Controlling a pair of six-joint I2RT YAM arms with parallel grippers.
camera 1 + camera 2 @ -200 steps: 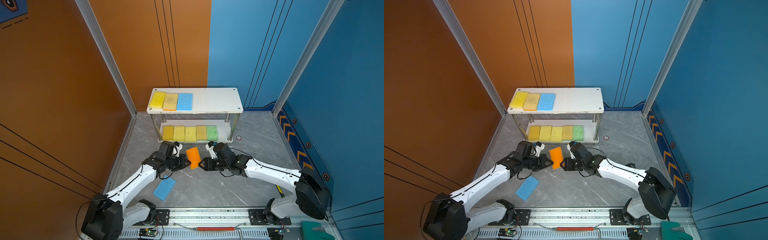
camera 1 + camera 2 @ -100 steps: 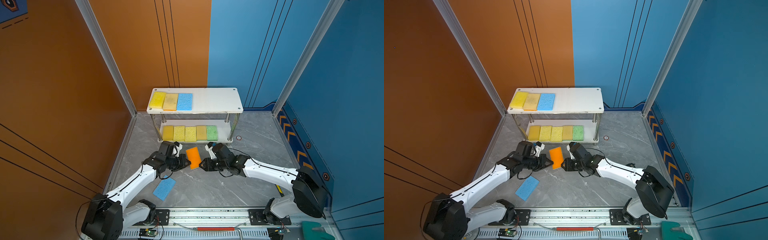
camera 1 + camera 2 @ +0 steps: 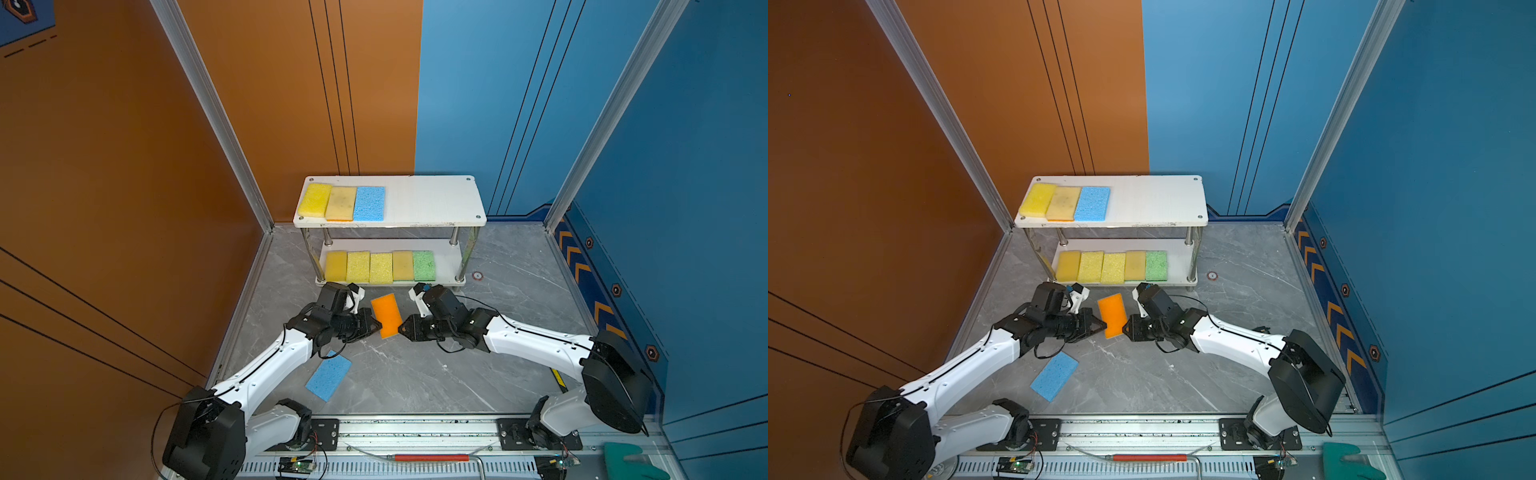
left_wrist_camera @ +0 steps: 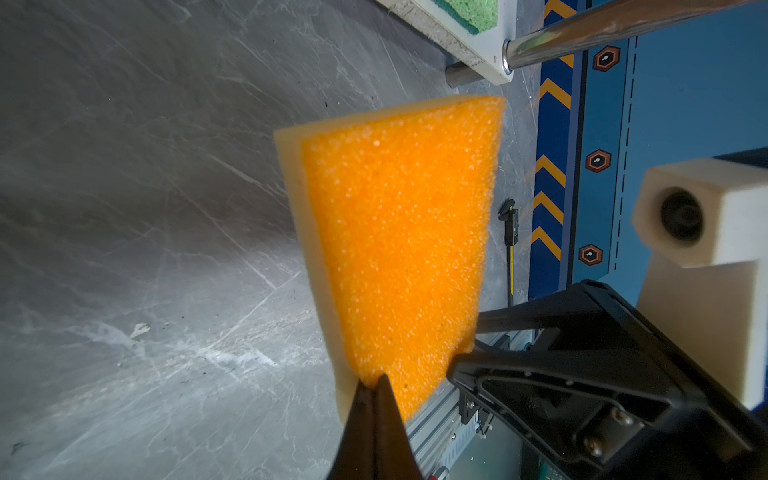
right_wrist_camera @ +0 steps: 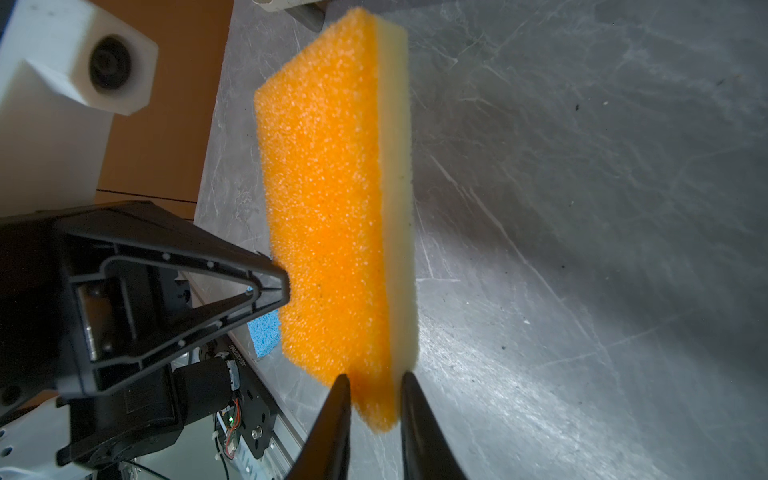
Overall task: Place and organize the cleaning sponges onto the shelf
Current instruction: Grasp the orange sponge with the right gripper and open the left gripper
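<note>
An orange sponge (image 3: 386, 316) (image 3: 1113, 316) with a pale backing hangs tilted above the floor in front of the shelf (image 3: 428, 199) (image 3: 1154, 199). My left gripper (image 3: 376, 326) (image 4: 374, 380) is shut on one corner of the orange sponge (image 4: 399, 249). My right gripper (image 3: 401, 328) (image 5: 374, 382) is closing on the opposite edge, with a finger on each face of the sponge (image 5: 332, 208). A blue sponge (image 3: 329, 374) (image 3: 1054, 376) lies flat on the floor under the left arm. The top board carries a yellow sponge (image 3: 314, 200), a tan sponge (image 3: 341, 203) and a blue sponge (image 3: 369, 203). Several sponges line the lower board, ending in a green sponge (image 3: 424, 266).
Orange and blue walls close in the grey marble floor on three sides. A metal rail (image 3: 415, 432) with the arm bases runs along the front, with a red-handled tool (image 3: 432, 458) and a green glove (image 3: 631, 461) beyond it. A caliper (image 4: 510, 232) lies by the right wall.
My right gripper's jaws have narrowed onto the orange sponge's edge. The left gripper and the sponge have barely moved.
</note>
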